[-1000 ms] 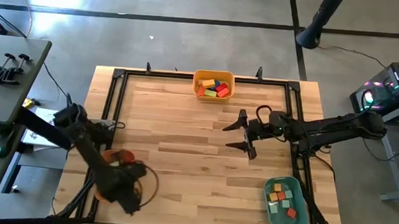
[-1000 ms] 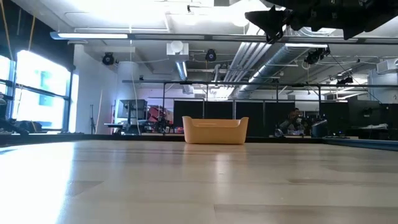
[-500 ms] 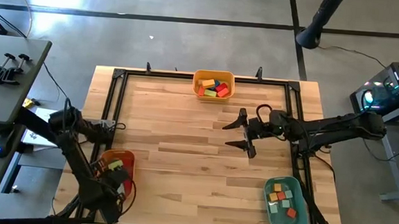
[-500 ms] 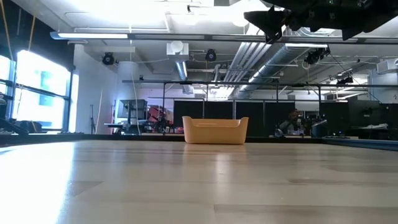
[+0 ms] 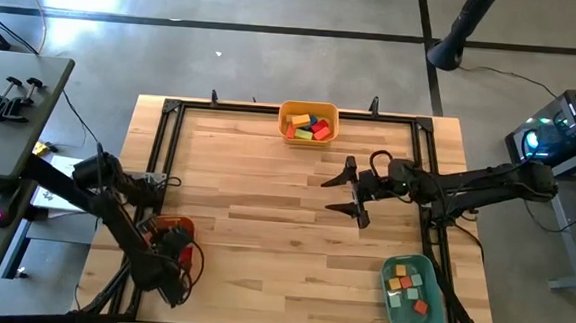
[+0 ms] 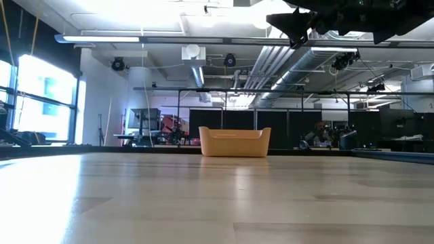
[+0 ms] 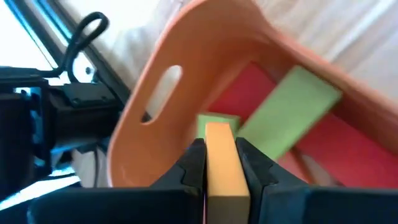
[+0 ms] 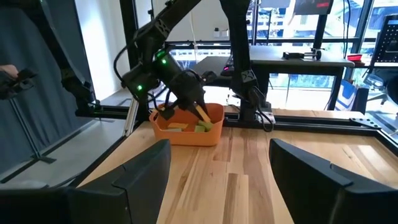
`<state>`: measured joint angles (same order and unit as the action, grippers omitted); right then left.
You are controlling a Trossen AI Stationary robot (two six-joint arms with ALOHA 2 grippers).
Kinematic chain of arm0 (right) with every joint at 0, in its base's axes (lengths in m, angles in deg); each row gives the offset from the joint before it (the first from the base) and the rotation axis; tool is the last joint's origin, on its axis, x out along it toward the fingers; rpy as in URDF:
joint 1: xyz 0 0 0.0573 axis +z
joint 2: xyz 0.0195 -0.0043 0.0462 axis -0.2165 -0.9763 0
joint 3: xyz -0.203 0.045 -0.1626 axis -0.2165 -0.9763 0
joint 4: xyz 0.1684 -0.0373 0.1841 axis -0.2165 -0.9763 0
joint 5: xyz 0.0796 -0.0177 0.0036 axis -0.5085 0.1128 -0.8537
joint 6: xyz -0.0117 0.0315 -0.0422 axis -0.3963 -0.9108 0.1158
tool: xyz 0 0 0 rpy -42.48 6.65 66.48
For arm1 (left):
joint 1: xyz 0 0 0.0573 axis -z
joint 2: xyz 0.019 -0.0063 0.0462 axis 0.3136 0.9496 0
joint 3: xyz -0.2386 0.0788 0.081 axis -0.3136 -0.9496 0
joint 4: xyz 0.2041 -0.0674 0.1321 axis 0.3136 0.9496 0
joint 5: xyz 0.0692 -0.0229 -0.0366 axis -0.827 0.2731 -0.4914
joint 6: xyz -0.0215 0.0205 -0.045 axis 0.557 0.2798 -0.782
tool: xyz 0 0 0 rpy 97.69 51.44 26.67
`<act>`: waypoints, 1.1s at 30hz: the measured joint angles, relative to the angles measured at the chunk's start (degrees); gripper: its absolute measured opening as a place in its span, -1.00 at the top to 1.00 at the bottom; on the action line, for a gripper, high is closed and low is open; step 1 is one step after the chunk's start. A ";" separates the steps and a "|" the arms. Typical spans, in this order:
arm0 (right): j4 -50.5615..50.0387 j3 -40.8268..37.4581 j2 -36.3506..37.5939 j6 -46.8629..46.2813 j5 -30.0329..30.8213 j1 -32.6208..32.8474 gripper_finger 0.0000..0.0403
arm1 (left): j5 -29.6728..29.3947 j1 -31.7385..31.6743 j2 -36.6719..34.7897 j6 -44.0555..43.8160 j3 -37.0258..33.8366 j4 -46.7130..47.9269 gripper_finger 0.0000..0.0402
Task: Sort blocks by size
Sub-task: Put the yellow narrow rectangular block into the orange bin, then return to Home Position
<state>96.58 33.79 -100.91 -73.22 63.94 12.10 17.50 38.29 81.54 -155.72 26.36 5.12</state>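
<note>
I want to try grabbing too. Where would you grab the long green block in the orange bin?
Probably from above, across its two long sides, near the middle. The green block lies tilted on a red block in the orange bin, top face bare; the bin's wall blocks sideways approaches.

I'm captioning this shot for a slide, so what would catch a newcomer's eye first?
Probably the left gripper at the table's near left corner, shut on an orange block held over an orange bin with red and green blocks inside. Next, the right gripper hanging open above mid-table, and two more bins of blocks: an orange one at the far edge, a teal one near right.
</note>
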 joint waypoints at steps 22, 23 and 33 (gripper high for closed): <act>-3.43 0.00 0.12 -4.11 -0.02 0.07 -0.33 | -9.17 6.59 -12.49 -24.74 1.87 0.10 0.01; -4.29 0.00 0.39 -4.46 -0.02 0.07 -0.33 | -16.14 5.92 -12.68 -23.21 1.83 -1.10 0.02; -25.09 0.00 10.77 -8.88 4.60 0.07 -0.33 | -49.64 -11.72 -10.56 8.29 -1.84 -24.94 0.19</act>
<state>71.49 33.79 -90.14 -82.10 68.54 12.16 -32.14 26.57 70.98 -147.43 24.52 -19.82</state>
